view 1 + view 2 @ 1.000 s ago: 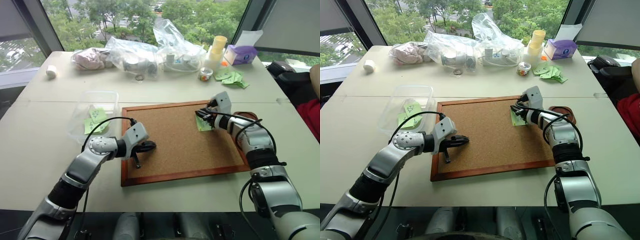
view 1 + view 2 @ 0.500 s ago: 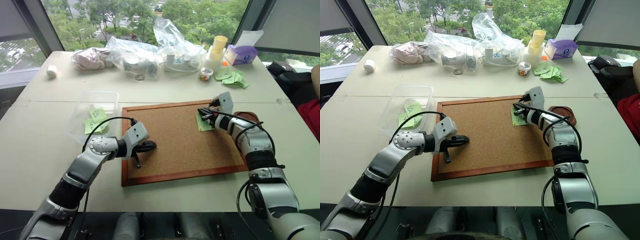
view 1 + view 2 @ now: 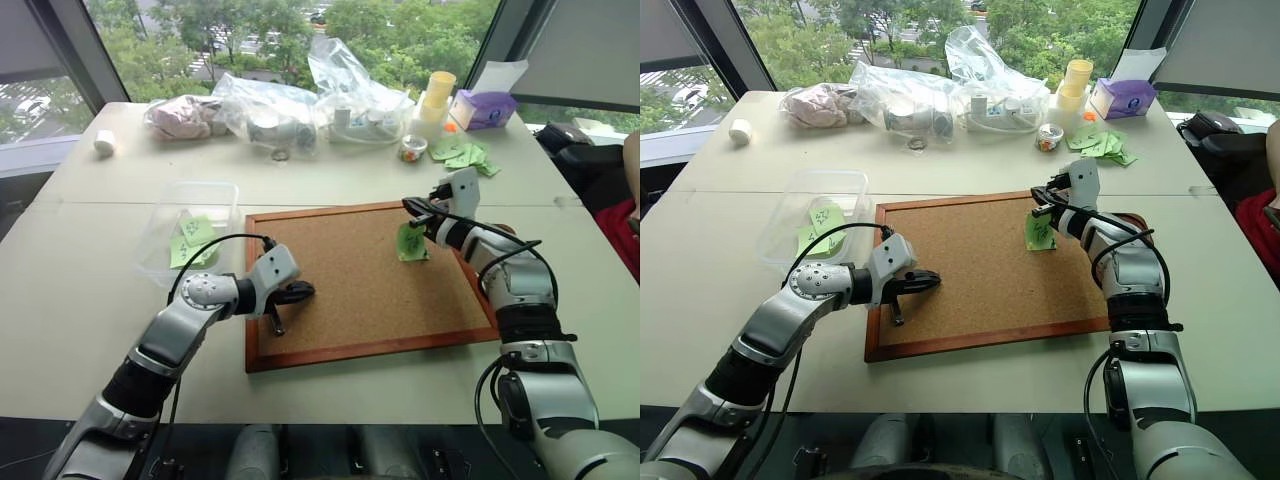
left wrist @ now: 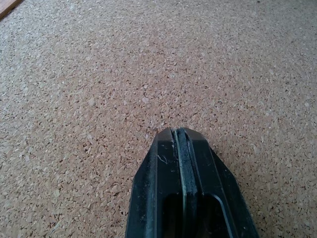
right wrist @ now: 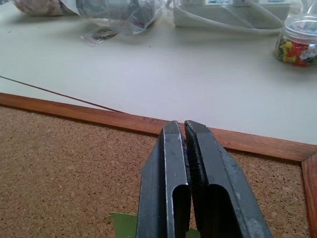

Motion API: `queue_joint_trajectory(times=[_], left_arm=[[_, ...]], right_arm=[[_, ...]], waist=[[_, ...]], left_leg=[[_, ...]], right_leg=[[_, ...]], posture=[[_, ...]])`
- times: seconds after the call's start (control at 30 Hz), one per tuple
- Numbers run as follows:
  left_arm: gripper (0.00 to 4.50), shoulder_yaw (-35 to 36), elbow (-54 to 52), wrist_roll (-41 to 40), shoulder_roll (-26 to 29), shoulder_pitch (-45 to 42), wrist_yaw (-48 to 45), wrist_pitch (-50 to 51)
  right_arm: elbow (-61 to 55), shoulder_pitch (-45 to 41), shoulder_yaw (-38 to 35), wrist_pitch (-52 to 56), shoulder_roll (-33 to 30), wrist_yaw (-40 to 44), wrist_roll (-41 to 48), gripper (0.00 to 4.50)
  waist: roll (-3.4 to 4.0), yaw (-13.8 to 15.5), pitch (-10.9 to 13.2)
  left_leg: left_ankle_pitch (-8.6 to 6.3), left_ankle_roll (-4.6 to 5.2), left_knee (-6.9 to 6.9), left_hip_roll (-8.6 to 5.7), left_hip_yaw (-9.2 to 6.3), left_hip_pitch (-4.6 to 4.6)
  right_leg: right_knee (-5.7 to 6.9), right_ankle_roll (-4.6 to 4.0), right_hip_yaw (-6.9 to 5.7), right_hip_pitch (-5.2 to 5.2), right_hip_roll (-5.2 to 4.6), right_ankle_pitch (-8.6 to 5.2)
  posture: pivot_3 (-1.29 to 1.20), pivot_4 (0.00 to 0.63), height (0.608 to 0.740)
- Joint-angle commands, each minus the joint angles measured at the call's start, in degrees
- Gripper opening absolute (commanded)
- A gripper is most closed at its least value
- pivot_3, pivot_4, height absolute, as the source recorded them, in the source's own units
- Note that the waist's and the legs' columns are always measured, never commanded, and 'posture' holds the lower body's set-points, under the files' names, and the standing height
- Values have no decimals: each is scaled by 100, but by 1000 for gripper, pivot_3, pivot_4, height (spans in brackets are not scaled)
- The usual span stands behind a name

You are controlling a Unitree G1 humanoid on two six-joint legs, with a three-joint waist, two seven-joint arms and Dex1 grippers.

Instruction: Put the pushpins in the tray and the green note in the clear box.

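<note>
the green note (image 3: 411,241) stands curled on the corkboard (image 3: 350,290) near its far right corner, with the right gripper (image 3: 411,208) raised just above it, fingers pressed together; whether a pushpin is pinched between them cannot be told. the right wrist view adds what the head views lack: a green corner of the note just under the black fingers (image 5: 171,168), the board's wooden far edge close ahead, and a small jar of coloured pins (image 5: 297,47) on the desk (image 3: 80,270) beyond. the left gripper (image 3: 297,292) rests at the board's left edge, and the left wrist view shows its fingers (image 4: 163,173) shut flat together over bare cork, holding nothing. the clear box (image 3: 190,228) sits on the desk off the board's far left corner with green slips inside. the tray (image 3: 1135,222) lies off the board's right edge, mostly hidden behind the right arm. clear plastic bags (image 3: 300,100) line the desk's far edge.
</note>
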Motion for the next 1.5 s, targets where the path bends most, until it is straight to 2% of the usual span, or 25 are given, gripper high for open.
queue_joint_trajectory(times=[0.03,0.17,0.37,0.77,0.87,0.97,1.07,1.1,1.37,1.5], left_arm=[[0,-114,-14,61,-21,50,-73,-87],[0,-85,1,95,28,52,-128,-182],[0,-107,127,159,91,-51,-254,-310],[0,-25,389,275,521,-239,-851,-699],[0,-6,411,275,564,-241,-898,-733],[0,4,433,283,561,-253,-904,-734],[0,16,422,283,538,-229,-893,-723],[0,18,412,284,531,-218,-890,-720],[0,29,419,284,527,-193,-895,-740],[0,42,409,267,571,-177,-951,-768]], right_arm=[[-738,167,-599,148,-414,-298,142,46],[-1435,890,-1096,568,-894,-628,85,46],[-1733,1640,-1384,940,-1081,-908,40,46],[-500,1332,-1150,421,-941,-1034,-110,46],[-284,1232,-1131,300,-935,-1012,-116,985],[-107,1146,-1117,200,-933,-1005,-123,2419],[-126,1136,-1135,215,-889,-1015,-63,4101],[-145,1143,-1141,224,-878,-1020,-49,4473],[-128,1170,-1235,234,-830,-1024,34,4473],[-982,1448,-1128,230,-855,-525,319,4473]], waist=[[0,13,0],[-1,5,0],[16,-48,-10],[26,-77,-12],[27,-88,-12],[27,-134,-12],[27,-164,-12],[27,-169,-12],[27,-172,-12],[28,-171,-11]], left_leg=[[0,0,0,-1,-1,-1],[-1,1,-3,-1,-4,-2],[0,0,-4,2,1,6],[0,0,-5,4,2,7],[0,0,-6,5,2,7],[0,0,-6,5,2,6],[1,-1,-6,7,0,6],[1,-1,-6,7,0,6],[1,-2,-6,7,1,6],[1,-2,-6,7,1,6]], right_leg=[[0,0,0,0,-1,0],[-3,0,-1,0,-3,0],[-1,0,4,2,2,0],[-2,0,6,1,11,-1],[-3,0,6,1,12,-1],[-2,0,6,1,11,-1],[-1,0,6,1,13,-1],[-1,0,6,1,13,-1],[-1,0,6,1,12,-1],[-1,0,6,1,12,-1]], posture=[[0,150,738],[0,150,738],[0,150,738],[0,150,738],[0,150,738],[0,150,738],[0,150,738],[0,150,738],[0,150,738],[0,150,738]])
